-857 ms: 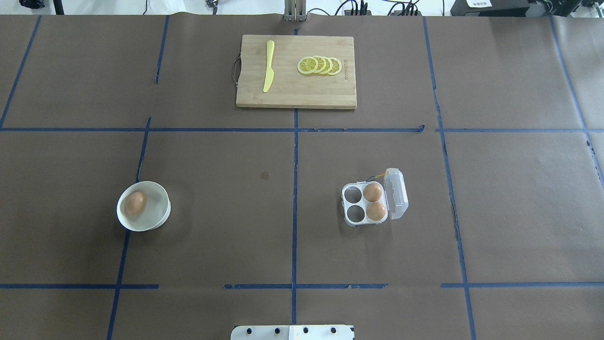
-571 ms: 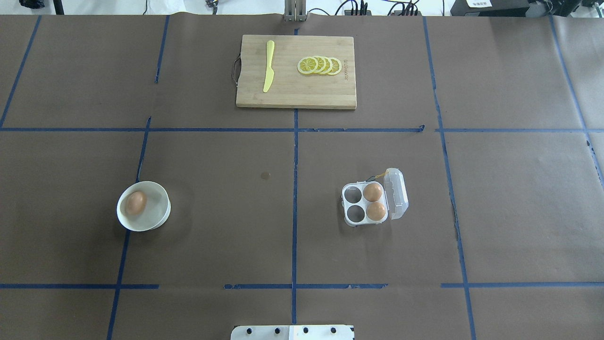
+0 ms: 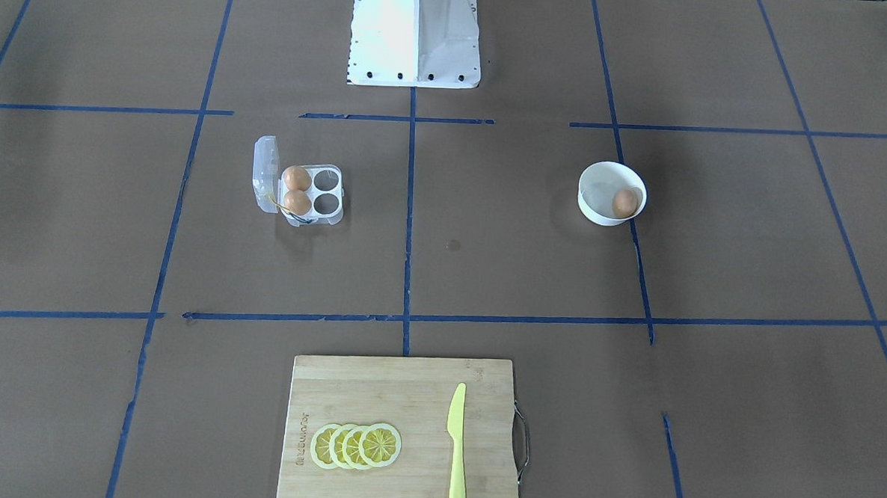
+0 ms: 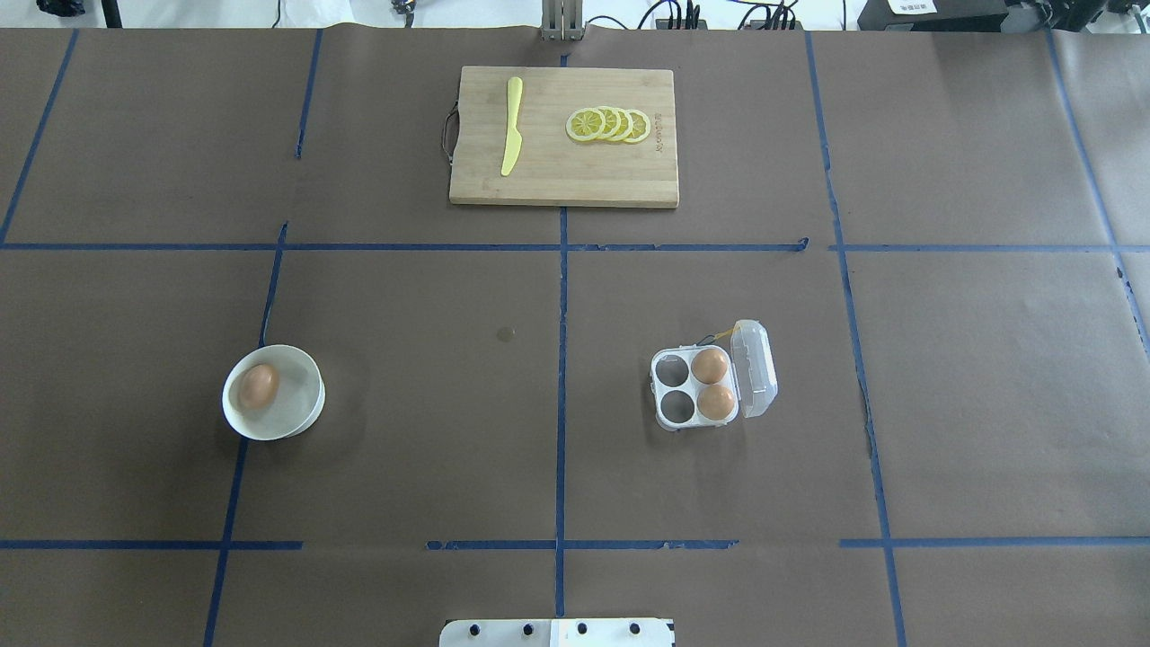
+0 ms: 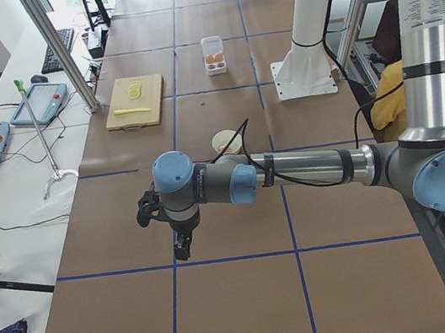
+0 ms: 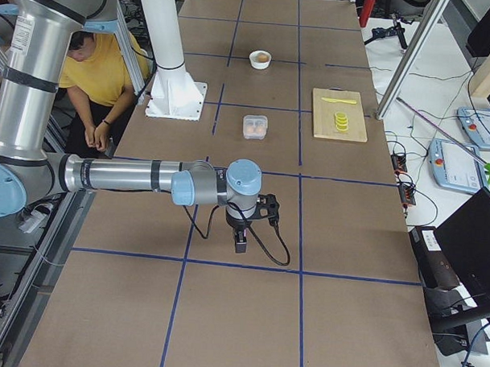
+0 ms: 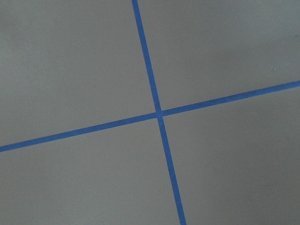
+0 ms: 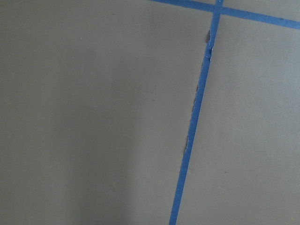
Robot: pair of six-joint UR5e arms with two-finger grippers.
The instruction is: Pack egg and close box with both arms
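Left of centre in the overhead view the egg [image 4: 258,385] lies in a white bowl [image 4: 304,415] on the counter [image 4: 431,440]; right of centre, well apart, the box [image 4: 694,387] stands open, lid [image 4: 756,368] flung right, two eggs [image 4: 710,366] in the cells nearest it. The left claw [image 5: 182,248] and right claw [image 6: 240,243] show only in the side views, each hanging low over the counter mid-frame, and I cannot tell whether either is apart or together.

Silver-grey arms [image 5: 309,171], light-blue joint caps [image 5: 174,171], white pedestal [image 3: 415,38].
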